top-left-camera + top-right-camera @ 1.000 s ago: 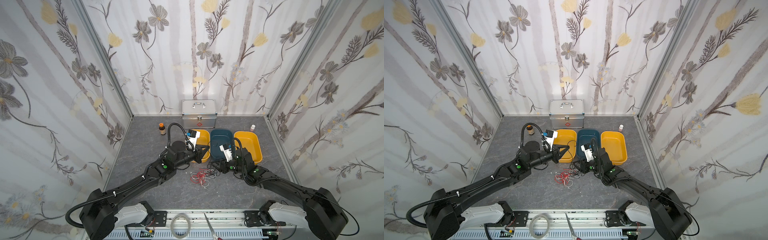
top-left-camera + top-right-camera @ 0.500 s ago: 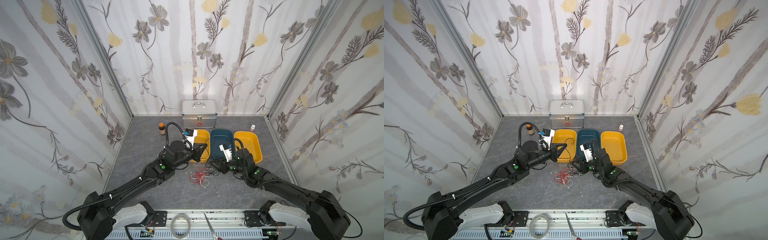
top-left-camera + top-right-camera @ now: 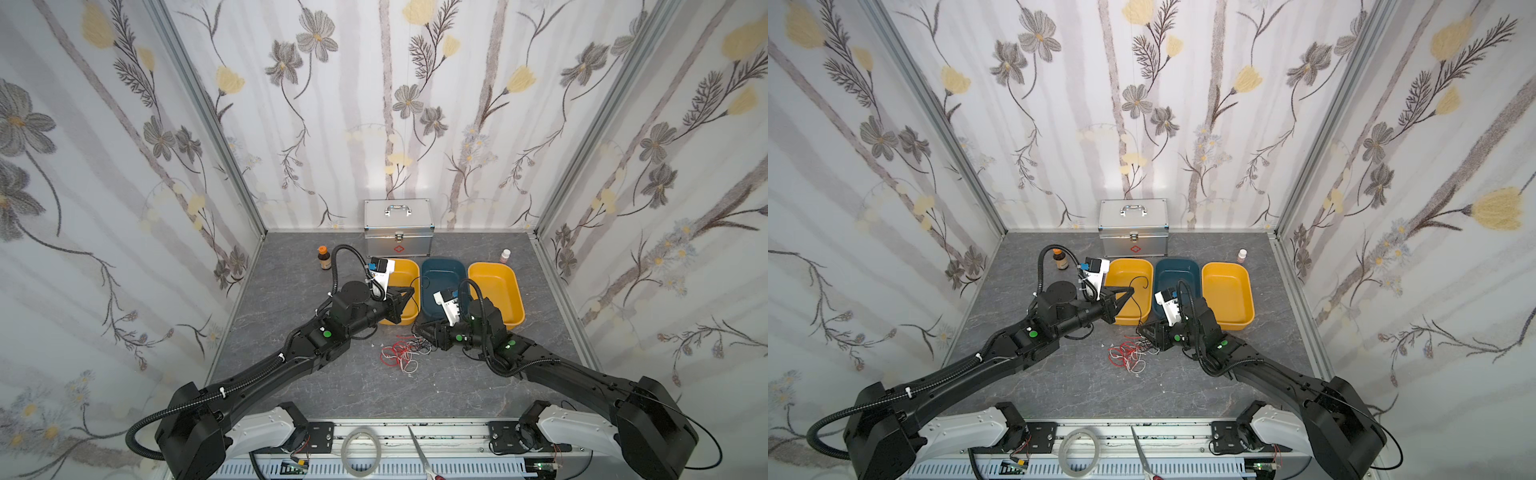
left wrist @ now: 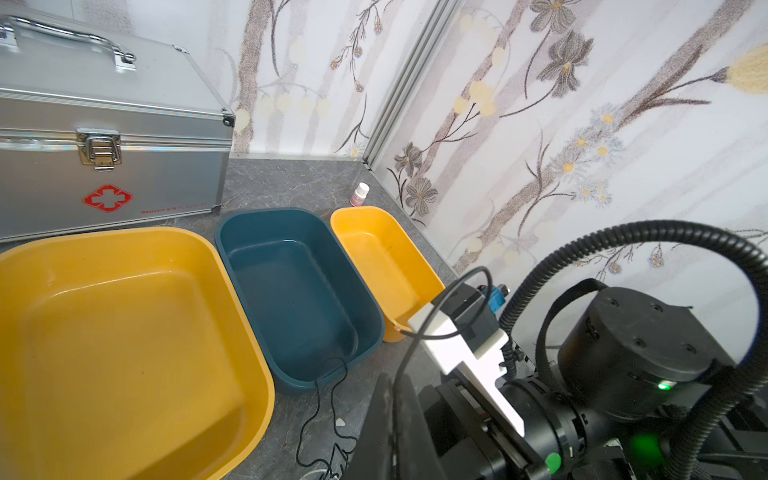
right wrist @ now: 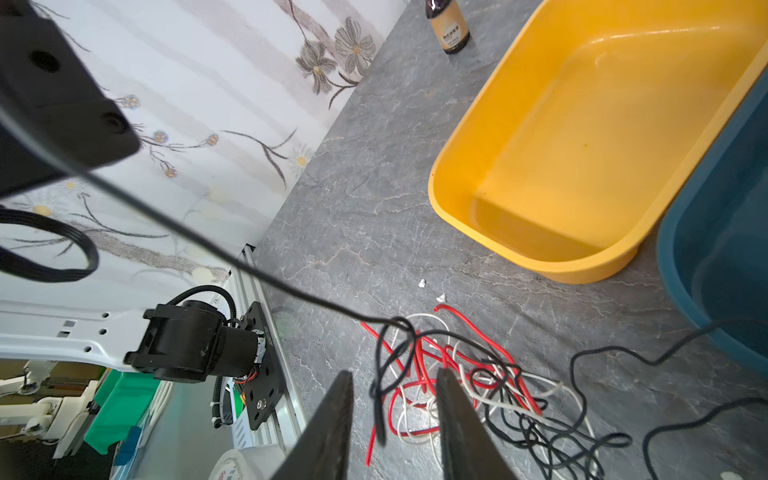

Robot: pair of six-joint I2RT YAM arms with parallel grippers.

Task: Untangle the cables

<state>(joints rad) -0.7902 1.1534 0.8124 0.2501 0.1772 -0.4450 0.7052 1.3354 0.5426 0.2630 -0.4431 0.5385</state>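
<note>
The right fingers (image 5: pixel 330 419) stood apart, low over the tangle (image 3: pixel 397 353), with a hanging loop of the black cable (image 5: pixel 397 323) between them, not yet pinched. The left fingers (image 4: pixel 384 432) were pressed together on that same black cable, raised over the nearer yellow bin (image 3: pixel 1133 266), and it ran down in a line to the knot. The red cable (image 5: pixel 467 322) and white cable (image 5: pixel 426 316) lay coiled with it on the tabletop (image 3: pixel 353 395). All three looked light, limp and springy, so a pull would likely drag the whole heap. The best hold seemed to be one strand, close by the knot and clear of crossings.
</note>
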